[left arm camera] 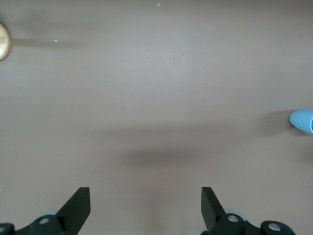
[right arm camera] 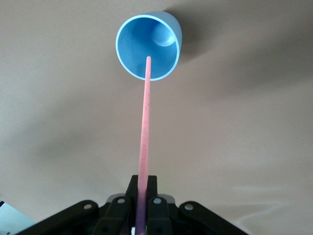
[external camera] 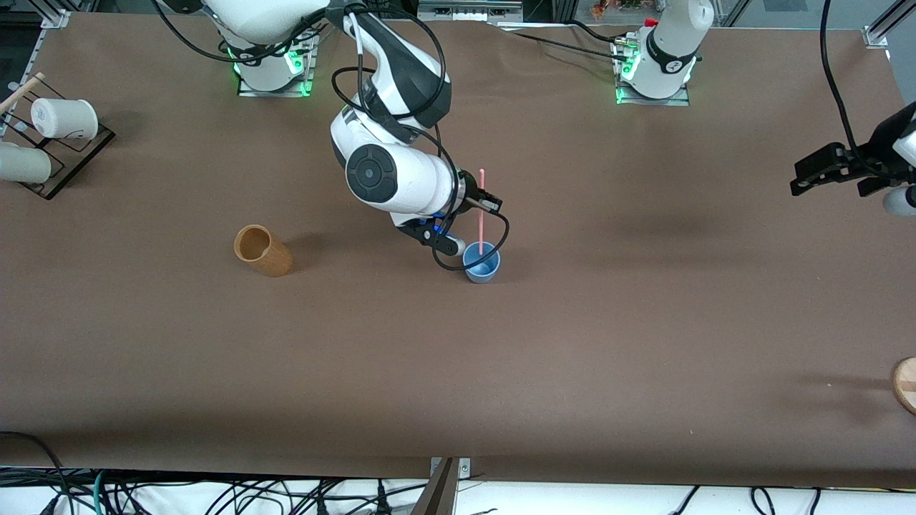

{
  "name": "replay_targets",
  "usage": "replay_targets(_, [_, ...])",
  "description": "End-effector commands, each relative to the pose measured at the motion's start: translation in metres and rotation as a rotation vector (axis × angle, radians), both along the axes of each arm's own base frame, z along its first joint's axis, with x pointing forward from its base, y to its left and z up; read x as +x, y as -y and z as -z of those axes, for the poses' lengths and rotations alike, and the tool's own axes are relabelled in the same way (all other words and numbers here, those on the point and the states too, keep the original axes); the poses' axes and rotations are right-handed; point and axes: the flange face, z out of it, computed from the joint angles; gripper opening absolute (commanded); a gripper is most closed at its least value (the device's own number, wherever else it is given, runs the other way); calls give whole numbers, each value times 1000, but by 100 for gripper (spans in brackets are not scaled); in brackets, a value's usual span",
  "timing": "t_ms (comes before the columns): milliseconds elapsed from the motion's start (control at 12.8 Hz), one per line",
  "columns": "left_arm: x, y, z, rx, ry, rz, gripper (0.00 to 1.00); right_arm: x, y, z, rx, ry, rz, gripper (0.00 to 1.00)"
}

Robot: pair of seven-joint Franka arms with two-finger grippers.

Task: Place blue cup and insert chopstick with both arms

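The blue cup (external camera: 481, 266) stands upright mid-table. My right gripper (external camera: 486, 202) is over it, shut on the pink chopstick (external camera: 481, 222), which it holds nearly upright with the lower tip in the cup's mouth. In the right wrist view the chopstick (right arm camera: 144, 127) runs from the right gripper (right arm camera: 143, 196) down into the cup (right arm camera: 134, 44); I cannot tell whether the tip touches the bottom. My left gripper (external camera: 816, 175) waits, open and empty, at the left arm's end of the table. The left wrist view shows the left gripper (left arm camera: 145, 205) over bare table and the cup (left arm camera: 303, 121) at the picture's edge.
A tan wooden-looking cup (external camera: 262, 250) stands toward the right arm's end of the table. A black rack (external camera: 82, 146) with white cups (external camera: 64, 118) sits at that end. A wooden disc (external camera: 905, 383) lies at the left arm's end and also shows in the left wrist view (left arm camera: 3, 41).
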Motion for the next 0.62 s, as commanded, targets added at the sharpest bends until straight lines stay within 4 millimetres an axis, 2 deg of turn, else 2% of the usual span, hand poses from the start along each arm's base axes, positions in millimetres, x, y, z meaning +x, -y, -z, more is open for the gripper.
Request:
replay_targets(0, [-21, 15, -19, -4, 29, 44, 100, 4, -6, 12, 5, -16, 10, 1])
replay_targets(78, [-22, 6, -20, -14, 31, 30, 100, 8, -6, 21, 5, -15, 20, 23])
replay_targets(156, [-22, 3, -20, -14, 29, 27, 100, 11, -5, 24, 8, -5, 31, 85])
replay_targets(234, [-24, 2, -21, -14, 29, 30, 100, 17, 2, 24, 1, 22, 18, 100])
replay_targets(469, [-22, 0, -20, -18, 28, 119, 100, 28, 20, 12, -43, 78, -7, 100])
replay_targets(547, [-20, 0, -19, -17, 28, 111, 100, 37, 35, -3, -53, 99, 1, 100])
